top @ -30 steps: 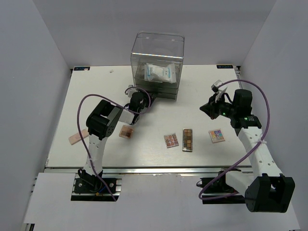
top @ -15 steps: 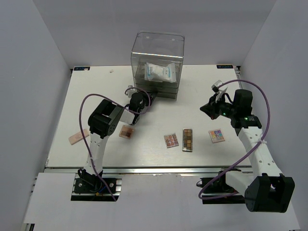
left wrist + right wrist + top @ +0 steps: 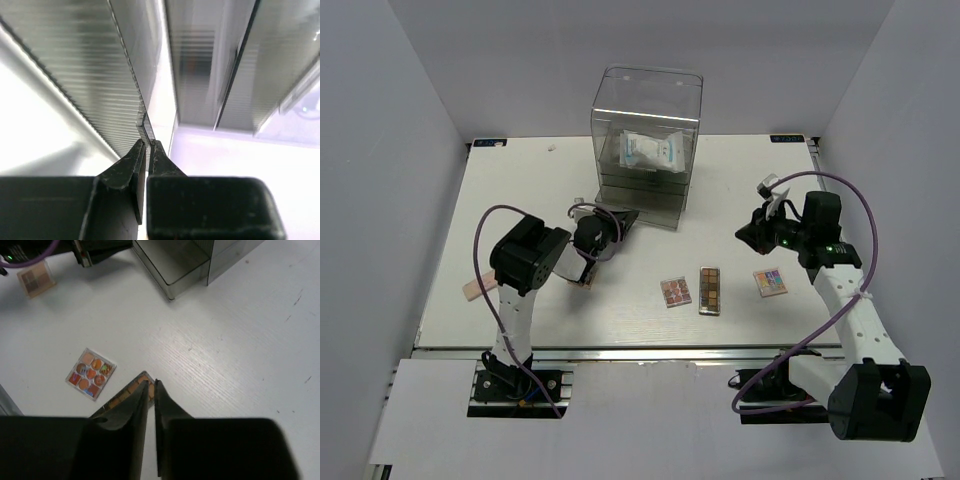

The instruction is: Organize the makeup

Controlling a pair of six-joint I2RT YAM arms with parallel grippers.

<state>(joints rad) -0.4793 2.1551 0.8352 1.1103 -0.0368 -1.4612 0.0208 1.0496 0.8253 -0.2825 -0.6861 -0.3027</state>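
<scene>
Clamping the drawer lip [image 3: 143, 122], the left pincer [image 3: 148, 145] sits just beyond the brown palette [image 3: 36, 280].

In the top view the left arm [image 3: 525, 262] covers most of the brown palette [image 3: 583, 284] and one end of the pink palette [image 3: 470, 291]. In the left wrist view the drawer box [image 3: 210, 65] is blurred. The thin clear piece [image 3: 144, 127] pinched by the left gripper [image 3: 148, 145] is perhaps a drawer edge. In the right wrist view the gripper [image 3: 151, 383] hides part of the long narrow palette [image 3: 130, 386].
</scene>
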